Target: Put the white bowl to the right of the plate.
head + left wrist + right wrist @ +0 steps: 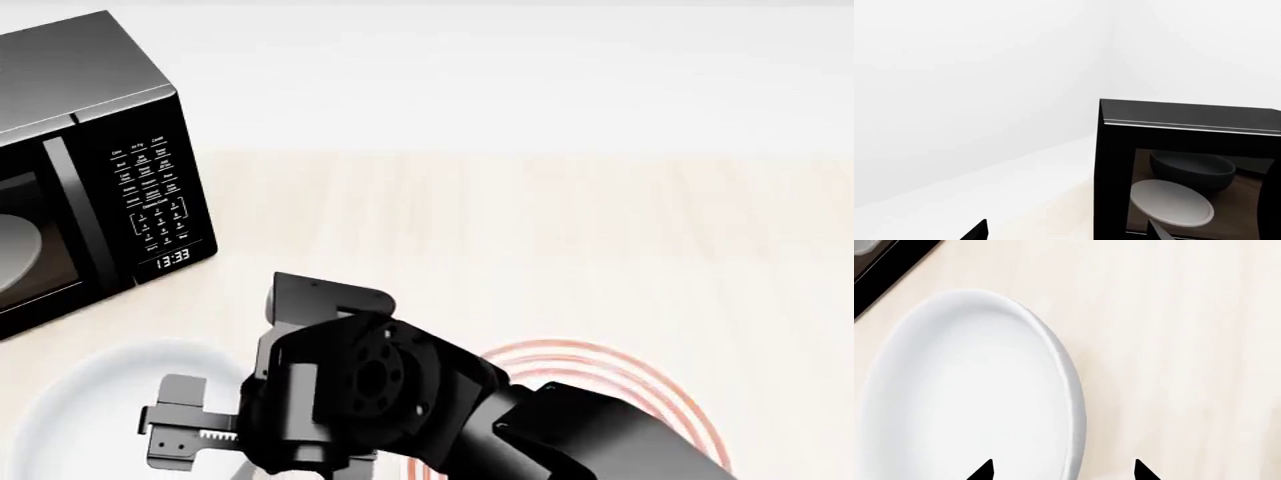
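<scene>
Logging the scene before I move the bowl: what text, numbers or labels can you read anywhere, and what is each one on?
"13:33": on the clock display at the bottom of the microwave control panel, head view.
Keypad labels above that display: small white print, too small to read.
White bowl, plate and table: no text. The plate bears only red rings.
Both wrist views: nothing readable.
</scene>
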